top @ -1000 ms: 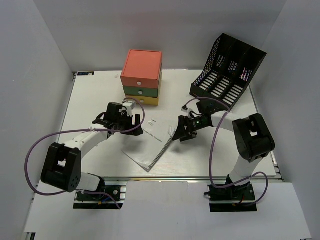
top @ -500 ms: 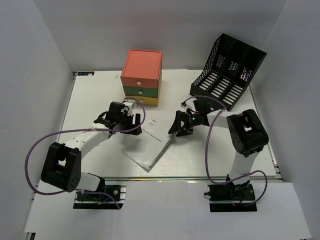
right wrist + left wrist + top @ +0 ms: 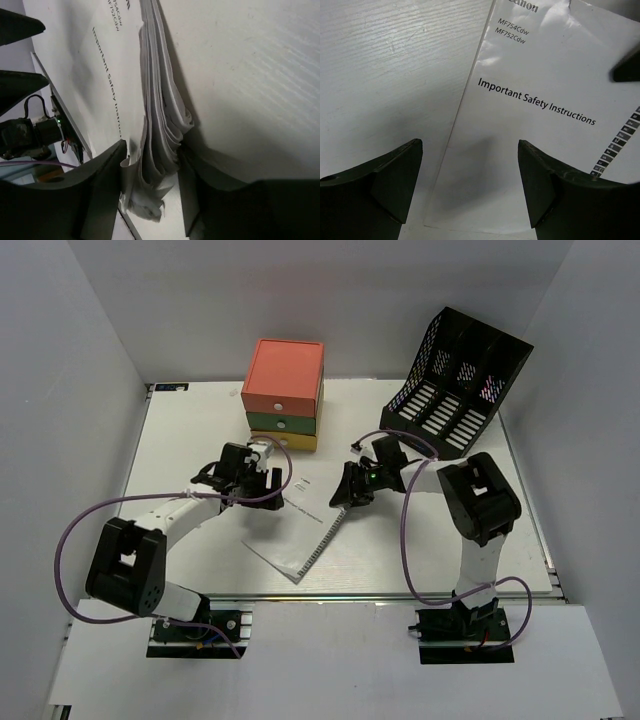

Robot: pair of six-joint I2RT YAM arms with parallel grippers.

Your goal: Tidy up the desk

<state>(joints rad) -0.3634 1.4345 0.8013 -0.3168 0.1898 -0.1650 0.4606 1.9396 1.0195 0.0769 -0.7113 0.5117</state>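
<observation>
A white stapled booklet (image 3: 298, 528) titled "Important Safety Instructions" (image 3: 535, 110) lies on the white desk (image 3: 190, 430) in front of the drawer box. My left gripper (image 3: 258, 483) hovers open over the booklet's left edge (image 3: 470, 186), with nothing between its fingers. My right gripper (image 3: 347, 494) is at the booklet's right edge, its fingers closing on the bunched, curled pages (image 3: 157, 135), which lift off the desk (image 3: 250, 75).
A stacked orange, green and yellow drawer box (image 3: 284, 390) stands at the back centre. A black mesh file rack (image 3: 455, 380) leans at the back right. White walls enclose the desk on three sides. Purple cables loop beside both arms.
My right gripper slid left onto the booklet's right edge and began closing on its pages. The left gripper shifted slightly and stayed open.
</observation>
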